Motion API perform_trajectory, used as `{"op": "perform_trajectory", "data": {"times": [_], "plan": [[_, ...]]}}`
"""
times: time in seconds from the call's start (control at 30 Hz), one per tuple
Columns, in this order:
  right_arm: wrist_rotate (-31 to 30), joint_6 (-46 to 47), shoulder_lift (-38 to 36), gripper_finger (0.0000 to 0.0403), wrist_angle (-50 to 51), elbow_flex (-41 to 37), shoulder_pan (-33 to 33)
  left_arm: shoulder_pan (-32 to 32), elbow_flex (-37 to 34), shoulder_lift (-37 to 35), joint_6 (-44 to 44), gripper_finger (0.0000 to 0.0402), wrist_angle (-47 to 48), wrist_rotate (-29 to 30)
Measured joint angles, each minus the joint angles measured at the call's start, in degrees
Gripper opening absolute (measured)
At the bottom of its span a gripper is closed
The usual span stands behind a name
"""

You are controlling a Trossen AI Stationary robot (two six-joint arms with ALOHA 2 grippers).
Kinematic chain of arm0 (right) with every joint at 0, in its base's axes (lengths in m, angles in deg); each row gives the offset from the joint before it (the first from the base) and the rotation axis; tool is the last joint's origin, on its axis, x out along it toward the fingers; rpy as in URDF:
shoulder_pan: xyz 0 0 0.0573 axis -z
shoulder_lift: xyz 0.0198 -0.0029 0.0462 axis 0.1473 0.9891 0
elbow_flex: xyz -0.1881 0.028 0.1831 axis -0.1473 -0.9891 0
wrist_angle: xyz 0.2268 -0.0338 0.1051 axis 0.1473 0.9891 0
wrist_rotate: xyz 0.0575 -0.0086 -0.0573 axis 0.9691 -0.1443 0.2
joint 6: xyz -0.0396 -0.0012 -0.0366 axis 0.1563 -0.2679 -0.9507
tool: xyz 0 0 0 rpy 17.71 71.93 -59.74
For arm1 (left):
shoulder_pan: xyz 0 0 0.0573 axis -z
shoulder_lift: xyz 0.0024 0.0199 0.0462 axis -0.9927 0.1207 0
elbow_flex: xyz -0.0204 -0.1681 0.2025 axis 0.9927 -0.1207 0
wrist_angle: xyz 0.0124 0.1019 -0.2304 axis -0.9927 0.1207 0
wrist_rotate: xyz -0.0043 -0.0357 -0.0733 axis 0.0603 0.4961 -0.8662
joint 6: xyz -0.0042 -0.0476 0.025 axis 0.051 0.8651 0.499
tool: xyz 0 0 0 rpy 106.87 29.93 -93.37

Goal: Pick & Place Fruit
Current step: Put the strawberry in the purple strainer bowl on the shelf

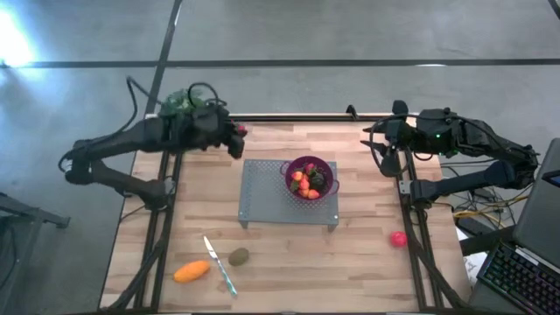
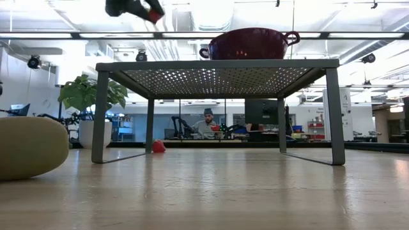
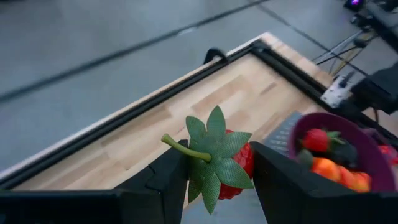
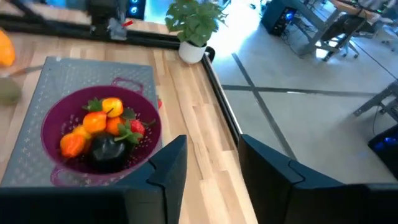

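Observation:
My left gripper (image 3: 219, 157) is shut on a small red strawberry (image 3: 239, 171) with a green leafy cap. It hangs high over the table's far left (image 1: 236, 136), short of the purple bowl (image 1: 309, 178). The bowl stands on a grey perforated rack (image 1: 262, 197) and holds several fruit pieces. An elongated orange fruit (image 1: 192, 271) and a brown-green oval (image 1: 238, 256) lie near the front edge. A pink-red ball (image 1: 398, 238) lies at the right. My right gripper (image 4: 211, 149) waits open at the far right (image 1: 385, 157), with nothing between its fingers. My left gripper pinches the strawberry's red body (image 3: 247, 163) between its two fingers. The leafy cap and stem (image 3: 208, 152) face back toward the wrist. The fingers slant downward from the table's far left toward the bowl. The strawberry is lifted clear, well above the table (image 2: 153, 14).
A slim knife (image 1: 220, 265) lies between the orange fruit and the oval. A potted plant (image 1: 179, 102) stands at the far left corner behind my left arm. A keyboard (image 1: 525, 276) sits off the table's right side. Bare wood shows in front of the rack.

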State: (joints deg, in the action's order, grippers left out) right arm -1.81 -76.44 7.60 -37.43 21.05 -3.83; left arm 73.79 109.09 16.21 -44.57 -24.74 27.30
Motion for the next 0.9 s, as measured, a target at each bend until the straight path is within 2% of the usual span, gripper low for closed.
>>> {"op": "perform_trajectory", "data": {"times": [0.13,0.27,0.43,0.57,0.63,0.7,0.8,0.9], "plan": [[6.3,-3.9,0.7,0.0126,-0.3,-1.1,0.0,8.7,-0.1,0.9,-1.5,0.0167,-4.6,6.7],[13.5,-6.5,2.4,0.0117,-0.4,-1.2,-1.1,14.8,-0.1,3.3,-6.4,0.0167,-12.1,9.5],[14.3,-9.0,5.0,0.0104,-1.5,-1.3,-6.2,18.4,-1.9,6.6,-12.9,0.0167,-24.2,9.8],[13.4,-10.2,6.7,0.0088,-3.2,-1.4,-12.3,19.4,-8.8,7.9,-16.8,0.0167,-37.3,8.0],[9.4,-10.5,7.3,0.0078,-4.2,-1.8,-16.2,19.4,-14.1,7.9,-17.6,0.0167,-47.0,5.5],[3.0,-11.1,7.9,0.0066,-5.7,-2.5,-20.5,19.4,-20.3,7.9,-18.1,0.0167,-59.7,2.1],[-10.1,-14.4,9.1,0.0049,-8.8,-4.5,-26.7,19.4,-29.1,8.0,-18.1,0.0167,-78.9,-2.5],[-22.7,-17.9,10.7,0.0035,-12.7,-6.6,-31.3,19.4,-35.4,8.2,-18.1,0.0167,-94.6,-4.2]]}}
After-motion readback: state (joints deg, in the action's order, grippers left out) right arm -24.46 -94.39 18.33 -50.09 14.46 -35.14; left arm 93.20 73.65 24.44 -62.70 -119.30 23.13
